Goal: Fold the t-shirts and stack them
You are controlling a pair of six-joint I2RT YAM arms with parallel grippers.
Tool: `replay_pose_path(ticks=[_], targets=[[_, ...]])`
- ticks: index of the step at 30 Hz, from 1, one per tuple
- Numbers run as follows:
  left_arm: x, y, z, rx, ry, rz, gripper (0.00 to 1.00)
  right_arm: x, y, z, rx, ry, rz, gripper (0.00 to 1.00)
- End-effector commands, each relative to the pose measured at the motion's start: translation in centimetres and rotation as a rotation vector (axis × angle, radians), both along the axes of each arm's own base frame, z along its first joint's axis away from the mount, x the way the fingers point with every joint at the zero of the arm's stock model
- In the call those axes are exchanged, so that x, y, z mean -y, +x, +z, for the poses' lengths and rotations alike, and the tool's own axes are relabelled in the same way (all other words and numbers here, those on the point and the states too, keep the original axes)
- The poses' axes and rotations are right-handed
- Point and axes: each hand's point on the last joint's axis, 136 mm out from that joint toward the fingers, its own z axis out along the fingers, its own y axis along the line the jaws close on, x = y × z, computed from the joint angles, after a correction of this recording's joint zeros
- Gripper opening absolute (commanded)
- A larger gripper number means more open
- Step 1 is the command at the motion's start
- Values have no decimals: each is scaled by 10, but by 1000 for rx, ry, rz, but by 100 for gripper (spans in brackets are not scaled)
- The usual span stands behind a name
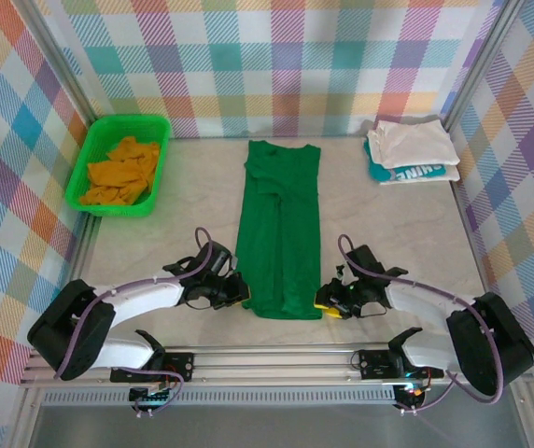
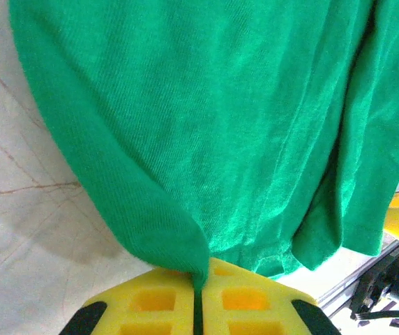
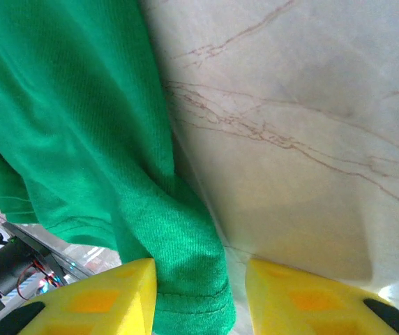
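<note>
The dark green t-shirt (image 1: 279, 224) lies as a long narrow strip down the middle of the table, sleeves folded in. My left gripper (image 1: 241, 291) is at its near left corner, and in the left wrist view it (image 2: 198, 296) is shut on a pinched fold of the green cloth (image 2: 206, 139). At the near right corner my right gripper (image 1: 328, 301) is open, and the hemmed corner (image 3: 192, 279) lies between its yellow fingers (image 3: 116, 293). An orange t-shirt (image 1: 122, 168) is crumpled in the basket. The white t-shirt (image 1: 412, 142) lies folded on the teal one (image 1: 418, 173) at the back right.
The bright green plastic basket (image 1: 160, 126) stands at the back left against the checked wall. The metal rail (image 1: 276, 359) with the arm bases runs along the near edge. Bare marble tabletop (image 1: 398, 229) lies on both sides of the green strip.
</note>
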Motion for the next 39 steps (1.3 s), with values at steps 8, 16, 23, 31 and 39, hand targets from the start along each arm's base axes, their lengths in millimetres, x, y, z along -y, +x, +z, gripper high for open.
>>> replay_pose_path(ticks=[8, 16, 23, 31, 39], targets=[[-11, -11, -9, 0, 33, 10, 2, -30, 5, 11, 29, 87, 60, 39], [-12, -11, -10, 2, 36, 18, 0, -31, 12, 5, 25, 53, 52, 8], [-19, -12, -2, 37, 36, 35, 0, -20, 5, 7, 63, 33, 52, 0], [-21, -46, -16, -6, 64, -40, 0, -13, -26, -1, 12, 45, 89, 0], [-7, -41, 23, 99, -12, -4, 0, -1, -35, 20, 56, 39, 61, 0]])
